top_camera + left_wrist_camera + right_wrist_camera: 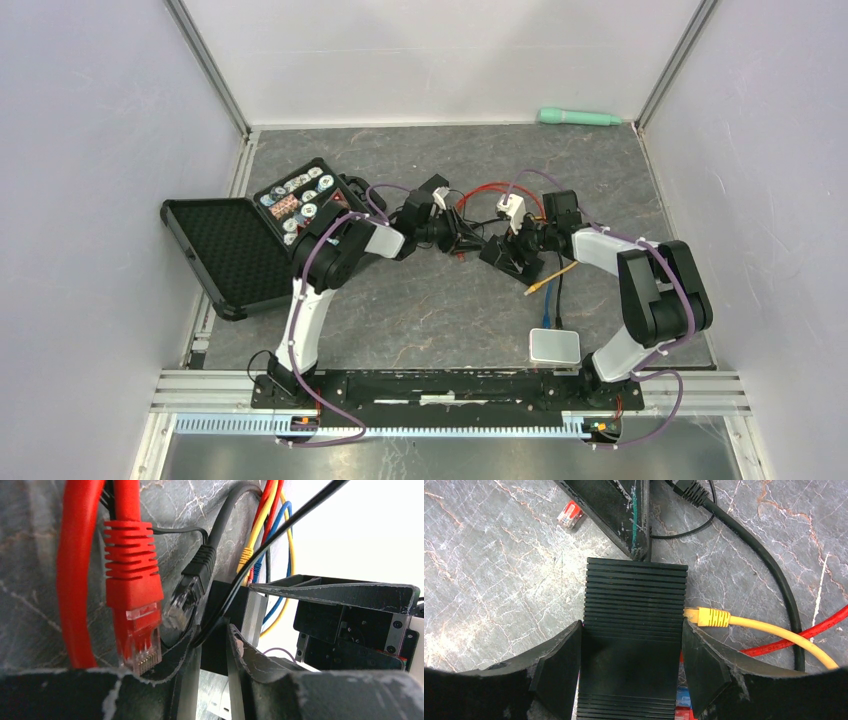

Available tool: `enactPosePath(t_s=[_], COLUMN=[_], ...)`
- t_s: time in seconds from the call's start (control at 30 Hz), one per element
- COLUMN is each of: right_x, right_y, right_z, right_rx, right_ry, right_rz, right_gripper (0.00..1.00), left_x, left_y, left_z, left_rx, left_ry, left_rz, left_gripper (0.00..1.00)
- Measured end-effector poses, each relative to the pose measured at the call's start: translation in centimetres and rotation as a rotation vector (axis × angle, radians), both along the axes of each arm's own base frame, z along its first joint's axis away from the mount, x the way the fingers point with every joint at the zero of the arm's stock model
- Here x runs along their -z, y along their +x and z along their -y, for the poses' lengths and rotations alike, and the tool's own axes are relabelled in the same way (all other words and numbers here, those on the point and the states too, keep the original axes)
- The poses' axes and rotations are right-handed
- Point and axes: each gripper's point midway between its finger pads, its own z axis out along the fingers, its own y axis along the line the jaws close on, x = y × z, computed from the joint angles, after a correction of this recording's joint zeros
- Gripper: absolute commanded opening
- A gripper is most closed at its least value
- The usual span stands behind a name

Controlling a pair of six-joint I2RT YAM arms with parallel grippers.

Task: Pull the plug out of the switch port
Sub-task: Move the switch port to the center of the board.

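Observation:
The black ribbed switch (634,600) lies on the table, also in the top view (510,256). My right gripper (631,645) straddles it, both pads pressed on its sides. A yellow plug (706,616) sits in a port on the switch's right side; red and blue plugs (681,700) show lower down beside the right pad. My left gripper (215,630) is at the switch's far end, its jaws a narrow gap apart, with a thin black cable (260,545) running through the gap. A loose red plug (132,590) and a loose black plug (192,587) hang just left of the left finger.
An open black case (240,245) lies at the left. A grey box (554,346) sits near the right arm's base, and a green tool (580,117) by the back wall. A thick black cable (749,535) and a red cable (814,627) curve right of the switch.

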Motion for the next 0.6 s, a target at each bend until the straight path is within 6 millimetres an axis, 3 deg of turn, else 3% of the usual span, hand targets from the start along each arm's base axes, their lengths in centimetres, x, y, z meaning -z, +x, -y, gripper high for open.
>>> enactPosePath(t_s=[0.43,0.6], right_x=[0.04,0.08], right_y=[0.15,0.20], right_z=[0.09,0.16], right_rx=[0.000,0.000], right_ry=[-0.002,-0.005], right_rz=[-0.004,-0.010], right_gripper=[0.36,0.31], left_x=[0.00,-0.30], left_y=[0.40,0.43], left_z=[0.51,0.63], left_rx=[0.009,0.016], left_ry=[-0.009,-0.017], left_rz=[0.006,0.009], left_gripper=[0.26,0.04])
